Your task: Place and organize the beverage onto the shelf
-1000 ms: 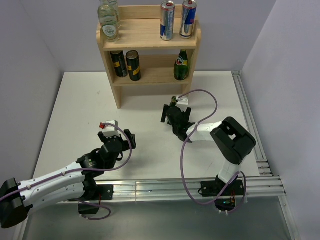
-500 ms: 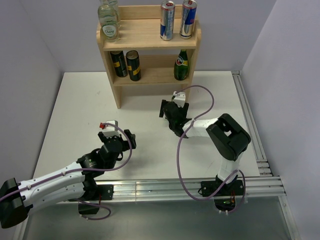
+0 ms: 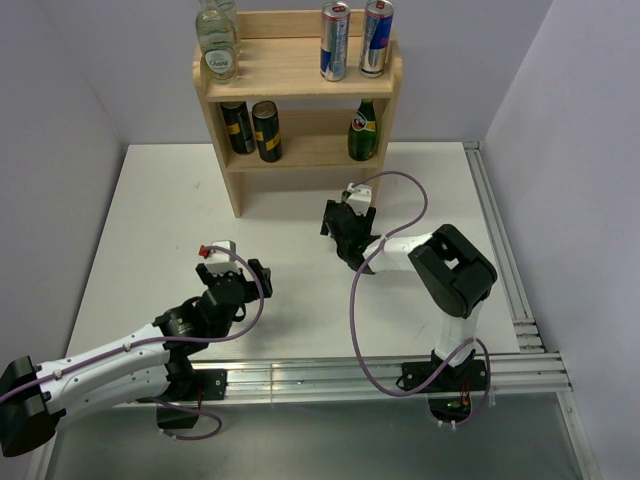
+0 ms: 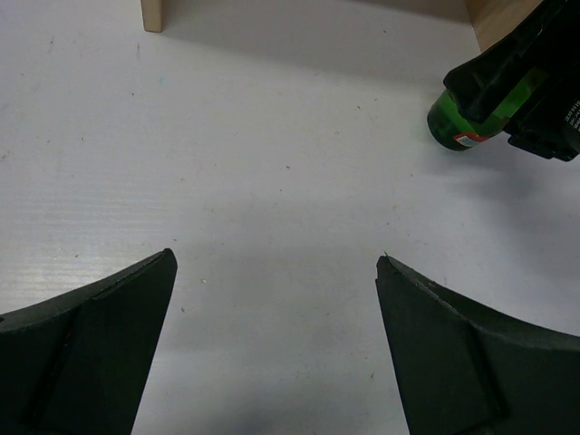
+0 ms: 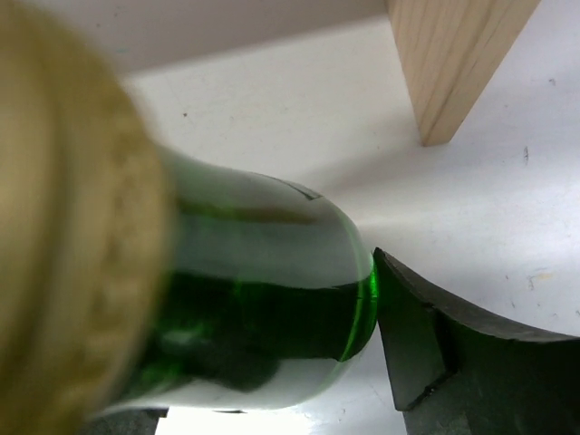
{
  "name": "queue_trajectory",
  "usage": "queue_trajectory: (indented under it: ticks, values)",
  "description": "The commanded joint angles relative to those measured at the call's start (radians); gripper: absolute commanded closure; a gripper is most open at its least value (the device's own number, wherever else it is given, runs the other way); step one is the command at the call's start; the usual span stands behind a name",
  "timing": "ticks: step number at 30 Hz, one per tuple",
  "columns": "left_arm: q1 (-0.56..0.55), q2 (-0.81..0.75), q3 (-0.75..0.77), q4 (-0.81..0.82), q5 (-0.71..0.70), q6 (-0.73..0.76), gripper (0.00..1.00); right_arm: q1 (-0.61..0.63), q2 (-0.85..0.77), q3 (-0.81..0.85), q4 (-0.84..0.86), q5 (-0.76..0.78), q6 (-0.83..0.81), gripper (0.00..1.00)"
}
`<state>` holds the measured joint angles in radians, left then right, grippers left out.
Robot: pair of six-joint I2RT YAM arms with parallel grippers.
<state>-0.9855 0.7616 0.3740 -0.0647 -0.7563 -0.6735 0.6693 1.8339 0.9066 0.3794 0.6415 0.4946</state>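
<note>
Currently shelf (image 3: 290,72) holds cans (image 3: 335,42); left fingers (image 4: 91,349) spread; right fingers (image 5: 453,353) flank bottle (image 5: 263,272), grip unclear.

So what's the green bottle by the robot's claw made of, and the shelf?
The green bottle looks like glass: shiny, see-through green with bright reflections. The shelf seems plain, unpainted wood: pale with visible grain lines on its leg.

A robot lab cell: plain walls (image 3: 50,150) enclose a white table (image 3: 150,220) edged with aluminium rails (image 3: 320,373).
</note>
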Motion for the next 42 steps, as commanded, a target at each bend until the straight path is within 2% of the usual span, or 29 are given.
queue_trajectory:
  ticks: [1,2,4,7,8,9,10,11,18,27,35,42]
  values:
    - [-0.004,-0.012,-0.009,0.031,0.006,0.008,0.01,-0.007,0.024,-0.015,0.016,0.020,0.025,0.21]
    - [-0.004,-0.010,-0.007,0.032,0.005,0.008,0.01,-0.007,0.021,-0.015,0.019,0.017,0.021,0.29]
    - [-0.004,-0.007,-0.006,0.032,0.005,0.006,0.01,-0.005,0.022,-0.015,0.019,0.014,0.018,0.36]
    - [-0.004,-0.002,-0.004,0.031,0.002,0.006,0.01,-0.007,0.019,0.003,0.007,-0.006,-0.001,0.59]
    - [-0.004,-0.001,-0.004,0.032,0.003,0.008,0.01,-0.007,0.015,0.009,-0.002,-0.014,-0.011,0.69]
    - [-0.004,0.001,-0.004,0.032,0.003,0.006,0.01,-0.007,0.010,0.015,-0.016,-0.023,-0.011,0.87]
    - [-0.004,-0.001,-0.003,0.032,0.002,0.006,0.01,-0.005,-0.010,0.021,-0.037,-0.025,-0.010,0.95]
    - [-0.004,0.001,-0.003,0.034,0.002,0.008,0.01,-0.004,-0.024,0.021,-0.043,-0.025,-0.008,1.00]
    - [-0.004,0.004,-0.004,0.036,0.002,0.009,0.01,0.022,-0.240,0.035,-0.117,0.003,-0.050,1.00]
    - [-0.004,-0.001,-0.006,0.039,0.002,0.009,0.01,0.070,-0.412,0.210,-0.266,0.023,-0.122,1.00]
    - [-0.004,-0.001,-0.006,0.037,0.000,0.006,0.01,0.076,-0.381,0.457,-0.350,-0.002,-0.200,1.00]
    - [-0.004,-0.010,-0.012,0.040,0.002,0.008,0.01,0.072,-0.223,0.698,-0.408,0.014,-0.268,1.00]
